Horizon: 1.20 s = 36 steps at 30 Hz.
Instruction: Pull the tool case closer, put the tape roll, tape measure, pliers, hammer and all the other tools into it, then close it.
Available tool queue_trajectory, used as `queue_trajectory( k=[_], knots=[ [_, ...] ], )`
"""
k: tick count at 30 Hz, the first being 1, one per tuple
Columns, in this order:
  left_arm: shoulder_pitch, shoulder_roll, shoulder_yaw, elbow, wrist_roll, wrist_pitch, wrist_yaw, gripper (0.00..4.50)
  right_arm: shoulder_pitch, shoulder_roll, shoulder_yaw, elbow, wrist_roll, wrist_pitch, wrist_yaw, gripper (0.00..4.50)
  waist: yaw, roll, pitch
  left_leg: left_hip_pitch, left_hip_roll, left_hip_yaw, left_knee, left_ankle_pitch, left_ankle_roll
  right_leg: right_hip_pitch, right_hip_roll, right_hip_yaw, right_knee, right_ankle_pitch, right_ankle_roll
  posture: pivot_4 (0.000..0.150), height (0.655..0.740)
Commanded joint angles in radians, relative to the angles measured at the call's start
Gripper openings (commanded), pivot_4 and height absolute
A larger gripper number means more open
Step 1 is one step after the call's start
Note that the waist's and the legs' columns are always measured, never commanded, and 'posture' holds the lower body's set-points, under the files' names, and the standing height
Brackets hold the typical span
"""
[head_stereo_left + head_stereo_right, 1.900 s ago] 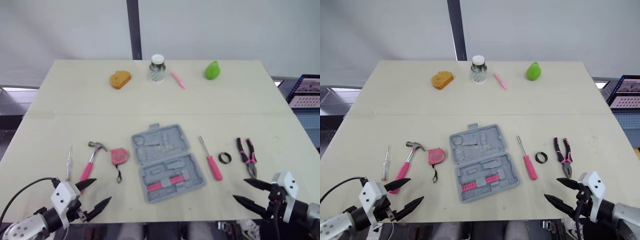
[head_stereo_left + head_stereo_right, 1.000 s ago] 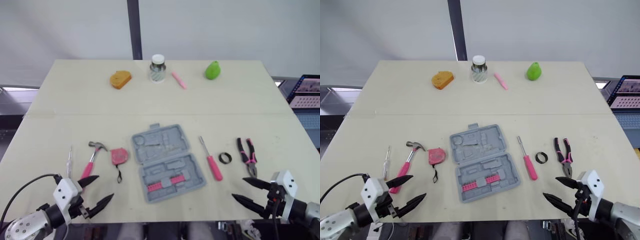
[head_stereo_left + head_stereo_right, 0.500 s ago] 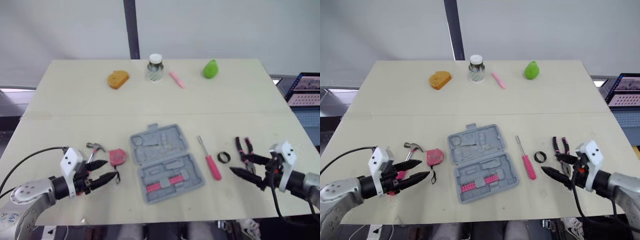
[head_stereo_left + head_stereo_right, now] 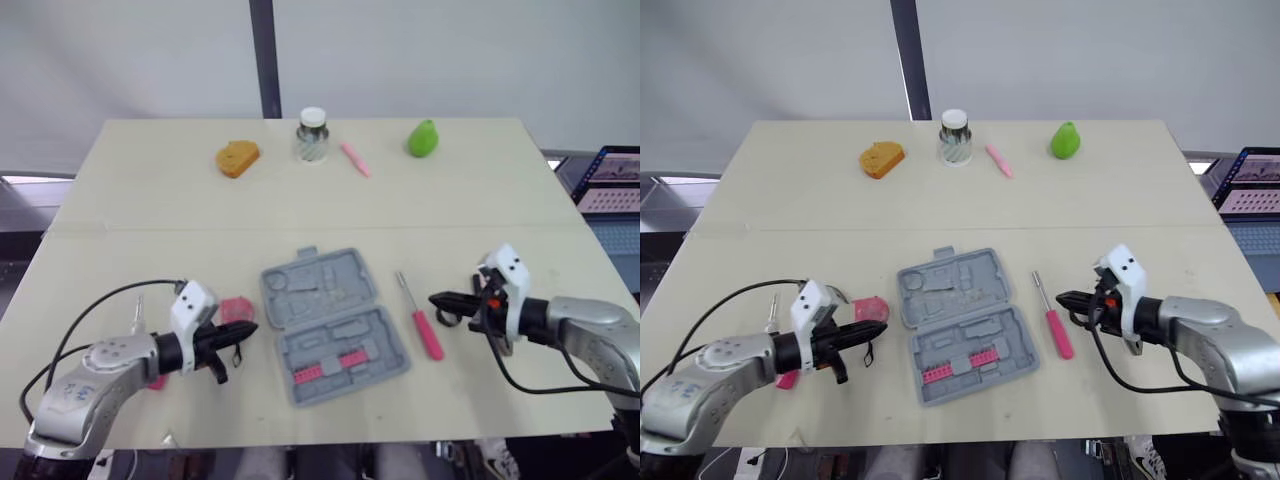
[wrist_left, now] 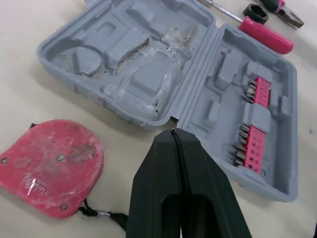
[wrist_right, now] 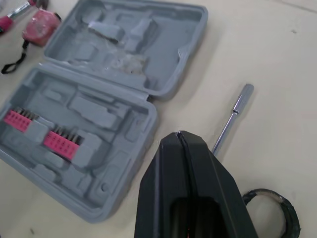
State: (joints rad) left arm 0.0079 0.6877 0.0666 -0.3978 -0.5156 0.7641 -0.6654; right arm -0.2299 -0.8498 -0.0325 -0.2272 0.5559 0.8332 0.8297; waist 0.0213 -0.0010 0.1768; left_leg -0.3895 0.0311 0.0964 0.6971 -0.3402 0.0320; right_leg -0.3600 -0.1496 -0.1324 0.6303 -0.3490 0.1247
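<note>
Since its lid is folded flat back, the tool case (image 4: 335,322) lies open in the lower middle of the head view, with pink bit strips (image 5: 253,121) in the half nearer the bottom edge. Just left of it the left tool (image 4: 252,328) lies low over the bench (image 4: 150,230), its two black fingers pressed together on nothing, tip just beside the case's left edge. The pink tape measure (image 4: 236,308) sits right behind that tool, and the arm covers most of the hammer (image 4: 787,379), of which a bit of pink handle shows.

Right of the case a pink-handled screwdriver (image 4: 420,320) lies between it and the right tool (image 4: 432,298), which is likewise fully closed and empty. That tool partly hides the black tape roll (image 5: 255,13); the pliers (image 5: 290,14) lie just right of the roll, mostly hidden under the tool.

Along the upper edge of the bench stand an orange piece (image 4: 239,158), a jar (image 4: 313,137), a pink pen (image 4: 356,160) and a green pear (image 4: 424,139), well apart from the tools. A laptop (image 4: 612,185) shows at the right border.
</note>
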Motion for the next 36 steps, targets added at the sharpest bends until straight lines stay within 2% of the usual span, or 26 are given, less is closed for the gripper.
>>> queue_trajectory(
  k=[1,13,28,36],
  knots=[
    [-0.013,-0.001,-0.030,0.013,0.034,0.000,0.013,0.00,-0.073,0.007,0.080,0.059,-0.080,-0.021,0.002,0.01,-0.003,0.000,0.000,0.000,0.000,0.000,0.000,0.000,0.000,0.000,0.000,0.000,0.001,0.000,0.000,0.150,0.6950],
    [-0.089,-0.040,-0.141,0.153,0.145,-0.077,-0.006,0.00,-0.240,0.109,0.224,0.265,-0.217,-0.101,0.055,0.01,0.000,0.000,0.000,-0.002,-0.001,0.000,0.001,0.000,0.000,-0.002,0.000,0.000,0.005,0.000,0.000,0.150,0.6950],
    [-0.130,-0.092,-0.207,0.205,0.200,-0.099,-0.021,0.00,-0.322,0.238,0.298,0.408,-0.301,-0.162,0.104,0.01,-0.006,0.000,0.000,-0.002,0.000,0.000,0.001,0.001,-0.001,-0.003,0.000,0.000,0.007,0.000,0.000,0.150,0.6950],
    [-0.147,-0.122,-0.219,0.218,0.224,-0.102,-0.018,0.00,-0.327,0.282,0.305,0.420,-0.325,-0.166,0.121,0.01,-0.003,0.000,0.000,-0.002,-0.001,0.000,0.001,0.001,-0.001,-0.003,0.000,0.000,0.007,0.000,0.000,0.150,0.6950]
  ],
)
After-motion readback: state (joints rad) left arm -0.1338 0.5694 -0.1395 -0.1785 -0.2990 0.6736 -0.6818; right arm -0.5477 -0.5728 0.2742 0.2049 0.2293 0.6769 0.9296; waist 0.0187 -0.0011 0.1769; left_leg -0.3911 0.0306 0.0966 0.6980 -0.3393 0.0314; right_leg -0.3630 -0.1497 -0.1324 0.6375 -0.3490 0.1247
